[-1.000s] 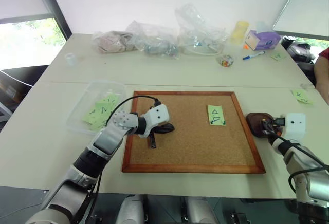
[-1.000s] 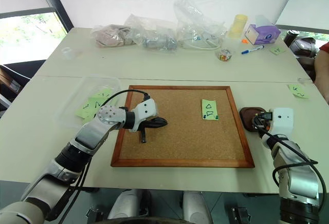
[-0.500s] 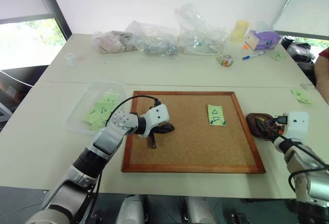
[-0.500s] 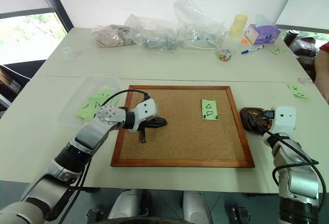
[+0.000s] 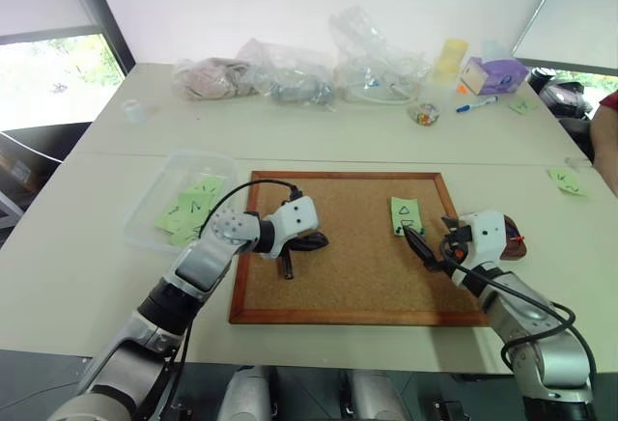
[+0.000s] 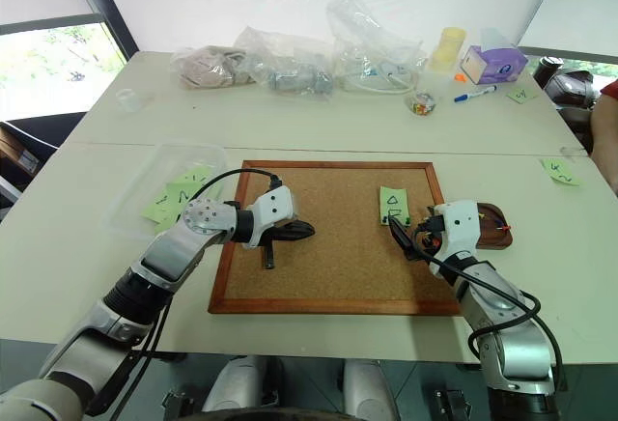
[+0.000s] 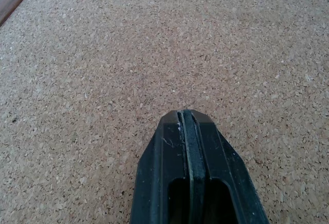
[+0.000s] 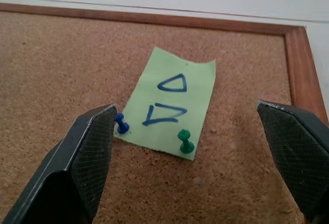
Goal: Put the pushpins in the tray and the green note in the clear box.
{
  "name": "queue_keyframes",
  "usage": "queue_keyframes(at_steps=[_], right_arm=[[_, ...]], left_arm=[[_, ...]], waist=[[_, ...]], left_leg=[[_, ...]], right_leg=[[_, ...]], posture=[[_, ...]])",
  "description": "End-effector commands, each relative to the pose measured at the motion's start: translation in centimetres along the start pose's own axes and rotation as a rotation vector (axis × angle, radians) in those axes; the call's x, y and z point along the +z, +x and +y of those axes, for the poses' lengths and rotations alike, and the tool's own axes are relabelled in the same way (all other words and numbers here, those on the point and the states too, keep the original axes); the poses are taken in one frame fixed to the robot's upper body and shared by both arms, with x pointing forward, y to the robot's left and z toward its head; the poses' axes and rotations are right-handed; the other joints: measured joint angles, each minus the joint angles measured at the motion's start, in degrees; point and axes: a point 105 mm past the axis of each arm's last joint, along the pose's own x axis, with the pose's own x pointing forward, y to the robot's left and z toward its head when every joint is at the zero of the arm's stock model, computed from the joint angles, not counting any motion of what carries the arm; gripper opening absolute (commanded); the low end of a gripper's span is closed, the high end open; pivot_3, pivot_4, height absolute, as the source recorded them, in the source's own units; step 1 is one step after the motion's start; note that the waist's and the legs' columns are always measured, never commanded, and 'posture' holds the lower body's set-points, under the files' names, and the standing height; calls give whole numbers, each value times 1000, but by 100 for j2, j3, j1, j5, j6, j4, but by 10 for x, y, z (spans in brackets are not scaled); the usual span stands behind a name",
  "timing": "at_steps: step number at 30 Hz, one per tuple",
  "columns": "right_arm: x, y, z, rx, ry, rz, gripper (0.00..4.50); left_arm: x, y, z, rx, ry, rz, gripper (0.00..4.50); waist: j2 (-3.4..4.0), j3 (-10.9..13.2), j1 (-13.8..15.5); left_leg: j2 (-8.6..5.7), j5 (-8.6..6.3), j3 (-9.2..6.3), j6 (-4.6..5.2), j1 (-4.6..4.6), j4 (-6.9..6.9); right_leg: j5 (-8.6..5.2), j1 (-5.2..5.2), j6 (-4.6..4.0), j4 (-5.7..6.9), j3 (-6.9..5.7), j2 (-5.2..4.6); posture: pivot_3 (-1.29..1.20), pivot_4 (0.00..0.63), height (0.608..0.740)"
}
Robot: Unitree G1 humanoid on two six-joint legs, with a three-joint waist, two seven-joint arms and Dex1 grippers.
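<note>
The green note [image 5: 406,214] with two triangles lies on the right part of the cork board [image 5: 357,276]. A blue pushpin [image 8: 122,124] and a green pushpin [image 8: 185,141] hold its near corners. My right gripper [image 5: 430,242] is open just short of the note's near edge, and its fingers [image 8: 92,152] stand wider than the note. The dark brown tray [image 6: 495,238] sits right of the board, partly hidden behind that gripper. At the left, the clear box [image 5: 183,165] holds several green notes. My left gripper [image 5: 319,241] is shut, empty, low over the board's left part.
Clear plastic bags [image 5: 290,78], a yellow cup [image 5: 450,57], a purple box [image 5: 492,75] and a marker [image 5: 478,104] line the table's far side. A small clear cup of pins [image 5: 422,113] stands behind the board. A person's arm [image 5: 606,141] shows at the right edge.
My right gripper moved left, from over the tray to the note on the board, and opened wider. The left arm stayed still.
</note>
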Motion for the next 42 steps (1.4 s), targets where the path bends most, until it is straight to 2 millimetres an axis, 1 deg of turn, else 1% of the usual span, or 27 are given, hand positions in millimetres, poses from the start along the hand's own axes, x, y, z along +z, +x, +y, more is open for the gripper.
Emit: queue_keyframes(at_steps=[1, 3, 4, 5, 6, 7, 8, 9, 12, 13, 19, 23, 26, 31, 33, 35, 38, 40, 42], right_arm=[[3, 0, 0, -5, -2, -26, 4436], [1, 0, 0, -6, 4, -24, 4436], [0, 0, 1, -3, 8, -22, 3901], [-1, 1, 1, 0, 11, -21, 3643], [-1, 1, 1, 2, 13, -20, 3191], [-2, 1, 1, 3, 12, -18, 2613], [-3, 1, 1, 4, 16, -15, 2106], [-4, 2, 1, 4, 19, -14, 1719], [-4, 2, 2, 6, 27, -15, 140], [-4, 2, 2, 5, 29, -16, 64], [-2, -4, -1, -21, 30, -36, 64], [20, -13, -14, -116, 11, -176, 64], [32, -19, -19, -158, 9, -252, 64], [38, -25, -18, -169, 24, -293, 64], [40, -29, -22, -195, 63, -310, 64], [41, -34, -34, -259, 73, -321, 64], [34, -43, -58, -383, 40, -274, 64], [24, -48, -74, -455, 20, -213, 64], [13, -51, -84, -490, 16, -152, 64]], left_arm=[[-13, 3, -4, -11, -17, 55, 0], [-13, 4, -4, -11, -18, 54, 0], [-13, 4, -4, -11, -18, 55, 0], [-13, 4, -4, -11, -18, 55, 0], [-13, 4, -5, -12, -18, 55, 0], [-13, 4, -5, -11, -18, 54, 0], [-12, 4, -4, -11, -17, 54, 0], [-12, 4, -4, -10, -17, 54, 0], [-12, 4, -4, -9, -17, 53, 0], [-12, 4, -4, -9, -17, 53, 0], [-13, 4, -4, -9, -15, 62, 0], [-21, 3, -2, -7, -5, 112, 0], [-25, 2, -4, -18, -10, 128, 0], [-27, 2, -6, -29, -8, 136, 0], [-26, 2, -5, -30, -7, 134, 0], [-25, 2, -4, -29, -4, 130, 0], [-23, 3, -3, -31, -2, 122, 0], [-22, 3, -3, -33, -2, 117, 0], [-22, 4, -4, -35, -2, 115, 0]], waist=[[0, 0, 0], [0, 0, 0], [0, 0, 0], [0, 0, 0], [0, 0, -1], [0, 0, 0], [0, 0, 0], [0, 0, 1], [0, 0, 0], [0, 0, 0], [0, 0, 3], [0, 0, 13], [2, 0, 9], [0, -2, -11], [1, -2, -12], [2, -2, -12], [1, -2, -5], [2, -3, -10], [1, -3, -12]], left_leg=[[0, 0, 0, 0, 0, 0], [0, 0, 0, 0, 0, 0], [0, 0, 0, 0, -1, 0], [0, 0, 1, 0, -1, 0], [0, 0, 0, 0, -1, 0], [0, 0, 0, 0, 0, 0], [0, 0, 0, 0, 0, 0], [0, 0, 0, 0, 0, 0], [0, 0, 0, 0, 0, 0], [0, 0, 0, 0, 0, 0], [0, 0, 0, 0, 0, 0], [0, 0, -1, 0, -2, 0], [-1, 0, 1, 0, -2, 0], [1, 0, -1, 0, 1, -1], [2, 0, 0, 0, 2, -2], [2, 0, -1, 0, 2, -2], [1, 0, 1, 0, 1, -2], [1, 0, 0, 0, 1, -2], [1, 0, 1, 0, 2, -2]], right_leg=[[0, 0, 0, 0, 0, 0], [0, 0, 0, -1, 0, 0], [0, 0, 0, -1, 0, 0], [0, 0, 0, -1, 0, 0], [0, 0, 0, -1, 0, 0], [0, 0, 0, -1, 0, 0], [0, 0, 0, 0, 0, 0], [0, 0, 0, 0, 0, 0], [0, 0, 0, -1, 0, 0], [0, 0, 0, 0, 0, 0], [0, 0, 0, -1, 0, 0], [0, 0, 0, -1, -1, -1], [0, -1, 0, -2, 0, -2], [0, 0, 0, 0, -1, 1], [0, 0, 0, 0, -1, 1], [0, 0, 0, 0, -1, 1], [0, 0, 0, -1, 0, -1], [0, 0, -1, -1, 0, -1], [-1, 0, -1, -1, 0, -2]], posture=[[0, 150, 737], [0, 150, 737], [0, 150, 737], [0, 150, 737], [0, 150, 737], [0, 150, 737], [0, 150, 737], [0, 150, 737], [0, 150, 737], [0, 150, 737], [0, 150, 737], [0, 150, 737], [0, 150, 737], [0, 150, 737], [0, 150, 737], [0, 150, 737], [0, 150, 737], [0, 150, 737], [0, 150, 737]])
